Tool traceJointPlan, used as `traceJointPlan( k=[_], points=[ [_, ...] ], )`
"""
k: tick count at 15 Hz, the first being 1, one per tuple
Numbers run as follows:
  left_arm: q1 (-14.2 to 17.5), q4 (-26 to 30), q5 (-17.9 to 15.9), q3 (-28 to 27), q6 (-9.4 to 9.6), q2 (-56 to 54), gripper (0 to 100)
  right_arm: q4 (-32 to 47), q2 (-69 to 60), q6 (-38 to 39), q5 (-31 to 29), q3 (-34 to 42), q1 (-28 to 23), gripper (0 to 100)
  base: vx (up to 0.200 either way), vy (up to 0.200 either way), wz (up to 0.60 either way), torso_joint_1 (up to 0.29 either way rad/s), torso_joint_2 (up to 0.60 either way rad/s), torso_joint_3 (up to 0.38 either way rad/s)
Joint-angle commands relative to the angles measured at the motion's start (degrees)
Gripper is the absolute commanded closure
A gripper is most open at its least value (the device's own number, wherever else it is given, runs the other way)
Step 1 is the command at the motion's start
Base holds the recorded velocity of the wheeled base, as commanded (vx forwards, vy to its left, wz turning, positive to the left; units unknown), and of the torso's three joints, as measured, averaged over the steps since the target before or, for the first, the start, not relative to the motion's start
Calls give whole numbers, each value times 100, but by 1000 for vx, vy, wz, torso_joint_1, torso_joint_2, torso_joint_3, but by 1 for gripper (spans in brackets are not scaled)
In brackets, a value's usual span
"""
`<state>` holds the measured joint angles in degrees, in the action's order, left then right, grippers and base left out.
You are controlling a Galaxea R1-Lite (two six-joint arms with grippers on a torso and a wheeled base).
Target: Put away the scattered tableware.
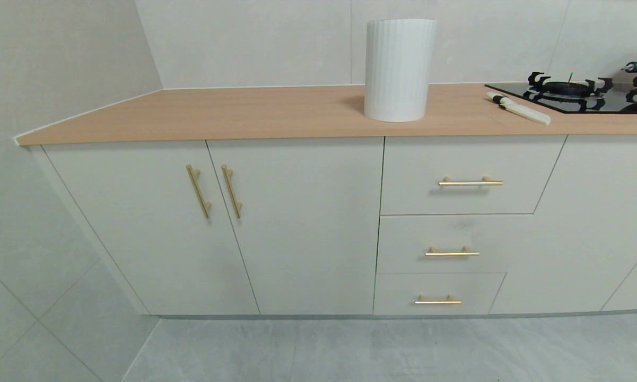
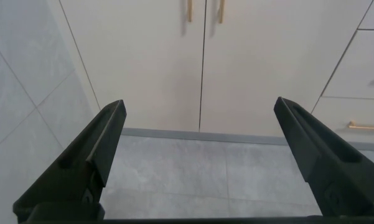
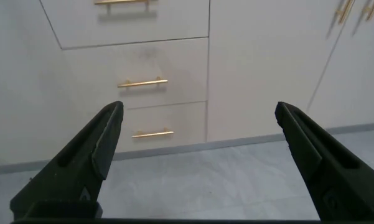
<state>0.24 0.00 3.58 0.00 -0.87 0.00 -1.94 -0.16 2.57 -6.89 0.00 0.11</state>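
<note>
The white utensil [image 1: 518, 107] lies flat near the table's [image 1: 217, 114] front edge, toward its right end, just beside the hob [image 1: 573, 95]. It is well apart from both pincers. The left pincer [image 2: 199, 109] and the right pincer [image 3: 199, 111] hang low before the cabinet fronts, each spread wide and holding nothing. A tall white ribbed canister [image 1: 398, 69] stands upright mid-table, its inside hidden. The three drawers [image 1: 459, 183] are closed.

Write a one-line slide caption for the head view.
Ribbed white container and a white utensil rest on the wooden countertop beside a gas hob, above closed cabinet doors and drawers.
</note>
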Motion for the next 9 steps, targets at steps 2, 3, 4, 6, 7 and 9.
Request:
traceJointPlan(
  k=[2, 3, 4, 6, 7, 9],
  points=[
    [2, 0, 2, 0, -1, 0, 0, 211, 25, -152, 434, -18, -2, 0, 0, 0, 0, 0, 0, 0],
    [2, 0, 2, 0, -1, 0, 0, 220, 25, -301, 592, -9, -2, 0, 0, 0, 0, 0, 0, 0],
    [2, 0, 2, 0, -1, 0, 0, 211, 25, -380, 856, -9, -2, 0, 0, 0, 0, 0, 0, 0],
    [2, 0, 2, 0, -1, 0, 0, 203, 16, -363, 829, -9, 7, 0, 0, 0, 0, 0, 0, 0],
    [2, 0, 2, 0, 60, 0, 0, 203, 16, -284, 768, -9, 7, 0, 0, 0, 0, 0, 0, 0],
    [2, 0, 2, 0, 7, 0, 0, 203, 16, -284, 768, 0, -2, 0, 0, 0, 0, 0, 0, 0]
  ],
)
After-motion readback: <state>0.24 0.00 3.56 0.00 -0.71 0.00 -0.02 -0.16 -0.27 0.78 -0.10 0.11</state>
